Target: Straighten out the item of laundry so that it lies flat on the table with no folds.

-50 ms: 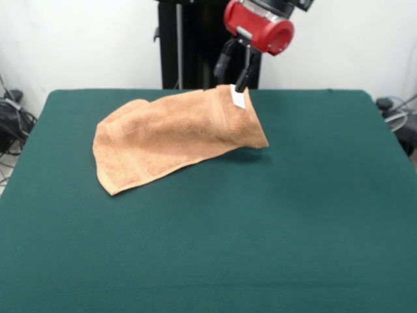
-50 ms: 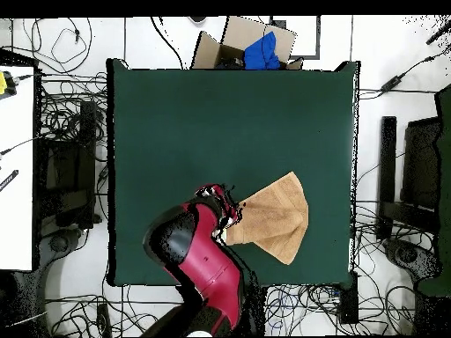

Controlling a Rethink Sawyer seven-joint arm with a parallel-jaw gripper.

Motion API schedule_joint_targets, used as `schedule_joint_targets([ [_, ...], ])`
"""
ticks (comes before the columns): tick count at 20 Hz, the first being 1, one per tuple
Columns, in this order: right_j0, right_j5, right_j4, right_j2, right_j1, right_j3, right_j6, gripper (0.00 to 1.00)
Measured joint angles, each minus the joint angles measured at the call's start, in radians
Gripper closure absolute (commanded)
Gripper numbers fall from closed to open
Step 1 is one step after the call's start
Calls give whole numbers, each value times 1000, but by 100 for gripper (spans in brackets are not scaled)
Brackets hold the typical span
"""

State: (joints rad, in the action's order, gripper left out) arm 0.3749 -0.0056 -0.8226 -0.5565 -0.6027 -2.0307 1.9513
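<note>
Bare green surface fills the view nearest the camera, nothing on it. Past it we see the towel, peach terry, sitting toward 11 o'clock of the surface in the front view; in the overhead it lies at about 4 o'clock of the surface centre. One corner is lifted at the white tag, and the gripper has its jaws open at that corner, as far as we can tell from the front view. The rest drapes down: the left part rests on the surface, doubled over with a fold, and the right lower edge hangs just clear, with a shadow under it.

We judge it light, soft, limp: it sags from any single hold and drags rather than slides stiffly. Terry on felt probably grips, so a pull should spread it. Best holds are hemmed corners, like the one at the jaws.

Room: wide open surface toward the camera and both sides. The far edge is close behind the towel, so we judge little room there.
</note>
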Motion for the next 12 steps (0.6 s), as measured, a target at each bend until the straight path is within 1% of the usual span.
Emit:
schedule_joint_targets([
  [4, 16, -32, -1, 0, 12, -14, 0, 0],
  [7, 25, -32, -4, 0, 20, -18, 0, 0],
  [12, 74, -32, -35, 0, 56, -30, 4, 0],
])
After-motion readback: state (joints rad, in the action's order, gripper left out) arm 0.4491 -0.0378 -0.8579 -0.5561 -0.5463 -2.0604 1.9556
